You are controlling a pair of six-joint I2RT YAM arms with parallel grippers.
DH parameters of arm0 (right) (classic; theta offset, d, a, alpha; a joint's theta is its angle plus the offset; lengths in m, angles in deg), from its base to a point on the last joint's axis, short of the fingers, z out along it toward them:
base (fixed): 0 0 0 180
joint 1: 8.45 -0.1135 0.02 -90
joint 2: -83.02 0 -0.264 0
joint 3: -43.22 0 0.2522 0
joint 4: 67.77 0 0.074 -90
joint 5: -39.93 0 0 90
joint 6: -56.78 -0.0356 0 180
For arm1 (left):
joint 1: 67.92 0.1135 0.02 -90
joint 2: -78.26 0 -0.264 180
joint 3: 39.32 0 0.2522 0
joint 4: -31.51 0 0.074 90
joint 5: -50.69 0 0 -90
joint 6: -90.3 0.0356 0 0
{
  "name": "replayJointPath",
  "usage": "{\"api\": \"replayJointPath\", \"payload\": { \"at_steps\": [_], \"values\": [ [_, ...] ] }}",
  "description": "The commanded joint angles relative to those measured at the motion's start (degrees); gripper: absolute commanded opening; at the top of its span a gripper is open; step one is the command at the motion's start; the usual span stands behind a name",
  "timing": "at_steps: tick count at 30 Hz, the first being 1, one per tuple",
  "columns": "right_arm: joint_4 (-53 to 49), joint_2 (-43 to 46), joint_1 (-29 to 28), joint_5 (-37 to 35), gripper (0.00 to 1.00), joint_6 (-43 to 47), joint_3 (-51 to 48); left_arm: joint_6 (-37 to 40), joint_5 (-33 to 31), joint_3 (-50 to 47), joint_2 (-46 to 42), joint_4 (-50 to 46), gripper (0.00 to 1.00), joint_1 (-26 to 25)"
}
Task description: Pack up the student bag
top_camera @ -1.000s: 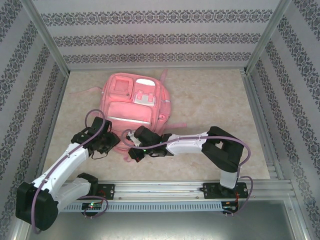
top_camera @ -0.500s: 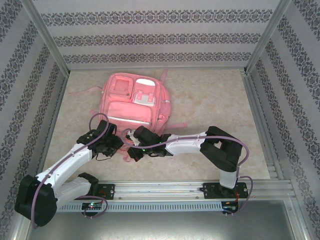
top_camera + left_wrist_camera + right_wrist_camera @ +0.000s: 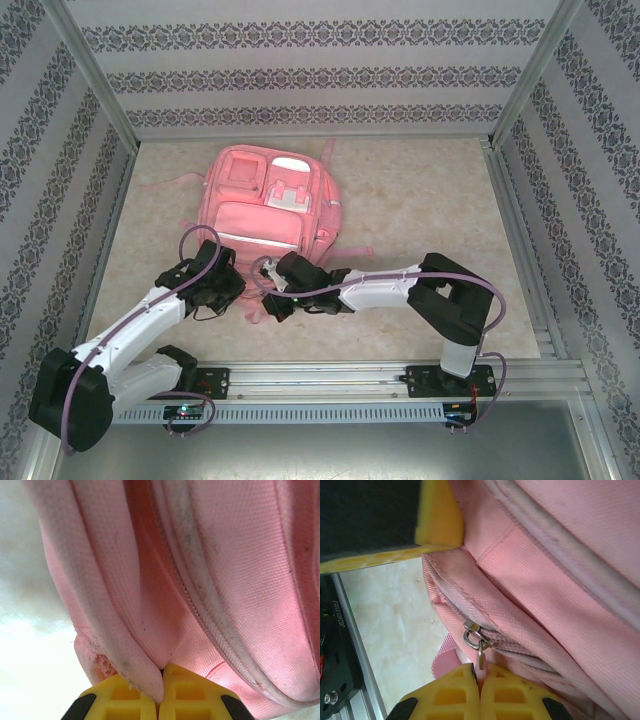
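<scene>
Nearest the camera, the aluminium rail (image 3: 330,378) carried both arm bases along the front edge of the table (image 3: 430,200), and the two arms reached inward so that their heads sat close together at the near end of the student bag (image 3: 270,205). The left gripper (image 3: 161,682) was closed, its yellow fingertips (image 3: 185,687) pressed together on a fold of the bag's pink fabric, a grubby piped edge caught between them. Just beside it, the right gripper (image 3: 480,675) was closed too, its yellow fingertips (image 3: 452,690) pinching the small metal zipper pull (image 3: 480,656), which hung from a slider (image 3: 471,631) on a curved zip line at the bag's corner. Beyond the grippers the bag lay flat on the pale marbled tabletop, a little left of centre, front side up, with its wide lower pocket towards the arms and the smaller pockets with pale grey-white patches (image 3: 290,195) farther back. A pink strap (image 3: 168,182) trailed out to the left at its far end and another (image 3: 328,150) pointed away at the top right. Farthest off, striped, patterned walls (image 3: 300,70) enclosed the table on three sides.
</scene>
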Motion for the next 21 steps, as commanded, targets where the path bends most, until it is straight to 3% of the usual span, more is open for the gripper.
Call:
{"api": "replayJointPath", "payload": {
  "at_steps": [1, 15, 21],
  "values": [
    [-3.4, 1.7, 1.7, -1.7, 0.0, 1.4, -2.4, 2.2, -5.5, 1.1, -1.4, -2.0, 0.0, 0.1],
    [-7.1, 6.2, 4.4, -0.4, 0.0, 4.0, -6.7, 3.9, -5.6, 1.8, -4.5, -5.3, 0.0, 0.8],
    [-7.9, 5.2, 4.4, 3.4, 0.0, 4.2, -4.2, 5.9, -6.6, 3.1, -6.5, -8.5, 0.0, 1.3]
  ]
}}
